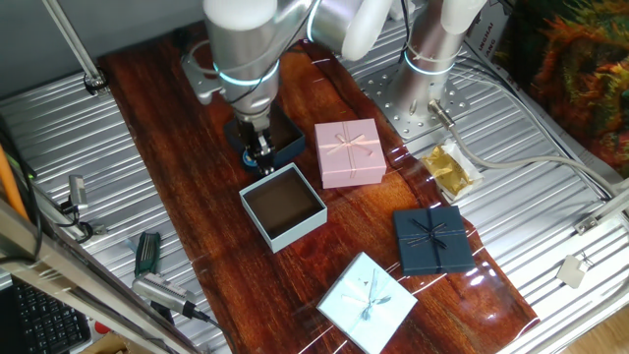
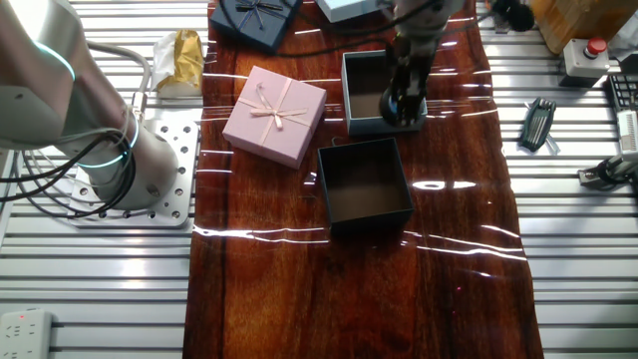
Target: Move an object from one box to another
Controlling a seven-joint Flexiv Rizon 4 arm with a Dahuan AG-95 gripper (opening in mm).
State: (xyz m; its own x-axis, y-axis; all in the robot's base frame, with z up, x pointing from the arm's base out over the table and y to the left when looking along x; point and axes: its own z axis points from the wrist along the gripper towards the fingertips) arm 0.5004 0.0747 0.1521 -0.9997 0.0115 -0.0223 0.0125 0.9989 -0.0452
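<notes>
My gripper (image 1: 259,160) hangs between the small dark navy box tray (image 1: 287,146) and the pale blue lidless box (image 1: 283,208) with its brown inside, at the pale blue box's far left corner. The fingers look closed on a small blue-rimmed round object (image 1: 255,154), mostly hidden by them. In the other fixed view the gripper (image 2: 403,110) is above the near right corner of the pale blue box (image 2: 361,92). The navy tray (image 2: 366,187) lies just below it. The insides of both boxes look bare.
A pink ribbon box (image 1: 350,152) sits right of the navy tray. A navy gift box with bow (image 1: 432,239) and a pale blue gift box with bow (image 1: 367,300) lie nearer the front. A gold wrapper (image 1: 450,167) and tools (image 1: 147,254) rest on the metal table.
</notes>
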